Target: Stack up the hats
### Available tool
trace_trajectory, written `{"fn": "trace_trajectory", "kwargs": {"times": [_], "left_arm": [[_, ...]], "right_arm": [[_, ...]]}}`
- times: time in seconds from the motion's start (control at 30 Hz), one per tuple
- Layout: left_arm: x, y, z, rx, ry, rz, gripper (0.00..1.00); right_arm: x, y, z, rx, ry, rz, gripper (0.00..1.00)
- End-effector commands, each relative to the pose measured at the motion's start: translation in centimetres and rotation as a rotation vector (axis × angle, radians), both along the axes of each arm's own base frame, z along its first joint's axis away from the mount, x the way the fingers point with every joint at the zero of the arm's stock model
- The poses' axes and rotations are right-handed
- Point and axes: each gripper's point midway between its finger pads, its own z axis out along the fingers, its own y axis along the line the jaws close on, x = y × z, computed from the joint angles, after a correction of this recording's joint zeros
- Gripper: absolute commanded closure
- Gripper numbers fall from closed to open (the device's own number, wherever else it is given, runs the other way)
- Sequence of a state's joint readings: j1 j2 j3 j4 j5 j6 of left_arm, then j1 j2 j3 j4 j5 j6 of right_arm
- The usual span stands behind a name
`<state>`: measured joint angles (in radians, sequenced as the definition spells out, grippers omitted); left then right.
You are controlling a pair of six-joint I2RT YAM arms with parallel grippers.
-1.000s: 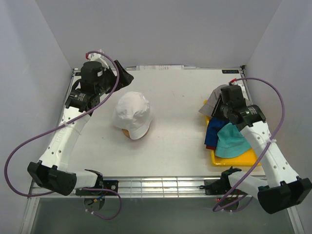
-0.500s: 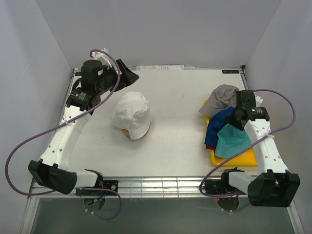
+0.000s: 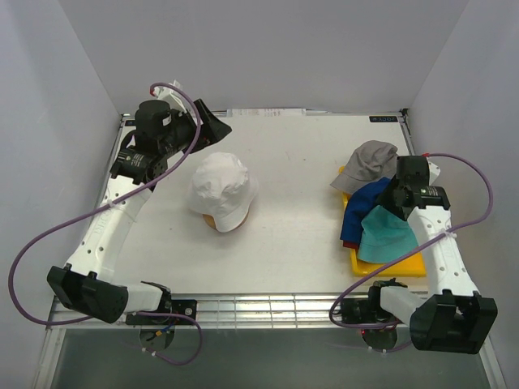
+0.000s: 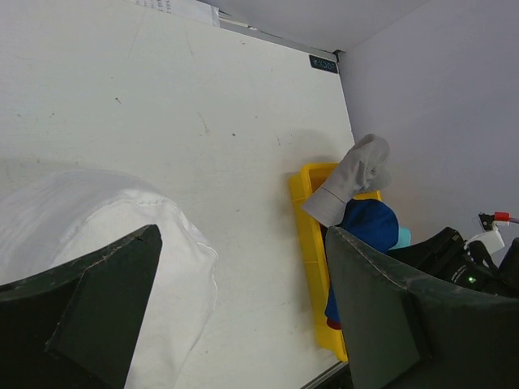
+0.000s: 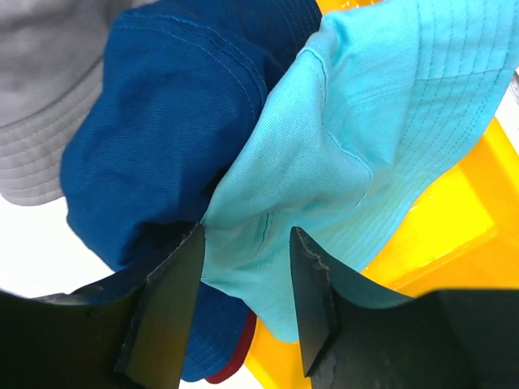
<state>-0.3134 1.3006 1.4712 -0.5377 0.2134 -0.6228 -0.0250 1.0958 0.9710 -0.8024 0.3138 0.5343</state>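
Observation:
The white hat [image 3: 221,190] sits over the wooden stand [image 3: 212,221] at centre left. My left gripper [image 3: 212,126] hangs wide open behind it with nothing between its fingers; in the left wrist view the white hat [image 4: 97,215] lies below the gripper [image 4: 239,312]. On the right, the grey hat [image 3: 369,160], navy hat [image 3: 365,207], teal hat [image 3: 388,235] and a sliver of the dark red hat [image 3: 349,244] lie piled on the yellow tray [image 3: 393,267]. My right gripper [image 5: 243,271] is just above the pile, jaws apart, with nothing between them yet.
White walls close in the table on three sides. The tray lies close to the right wall and to the table's front rail [image 3: 268,308]. A paper label [image 3: 268,113] lies at the back edge. The right arm's cable [image 3: 478,174] loops out towards the right wall.
My right gripper has moved off the grey hat towards the near right, over the teal and navy hats, and its jaws have spread. The grey hat now shows more. The left arm barely moved.

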Motion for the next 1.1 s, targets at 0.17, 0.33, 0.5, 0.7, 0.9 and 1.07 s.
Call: {"fn": "trace_trajectory", "kwargs": {"times": [0.17,0.33,0.5,0.7,0.9,1.07], "left_arm": [[-0.6,0.0,0.7,-0.013,-0.020,-0.017,0.07],[-1.0,0.3,0.3,-0.003,-0.013,-0.008,0.07],[-1.4,0.6,0.0,0.003,-0.008,0.002,0.07],[-1.7,0.8,-0.7,0.007,0.005,0.009,0.07],[-1.6,0.9,-0.9,0.014,0.006,0.014,0.07],[-1.6,0.9,-0.9,0.018,0.002,0.011,0.07]], "right_arm": [[0.7,-0.1,0.8,-0.006,-0.079,0.008,0.46],[1.2,0.2,-0.4,0.008,-0.065,0.018,0.45],[1.2,0.3,-1.2,0.012,-0.064,0.021,0.45],[0.4,-0.1,-1.9,-0.014,-0.058,0.022,0.58],[0.2,-0.4,-2.1,-0.035,-0.060,0.033,0.83],[0.4,0.0,0.0,-0.031,-0.087,0.068,0.92]]}}
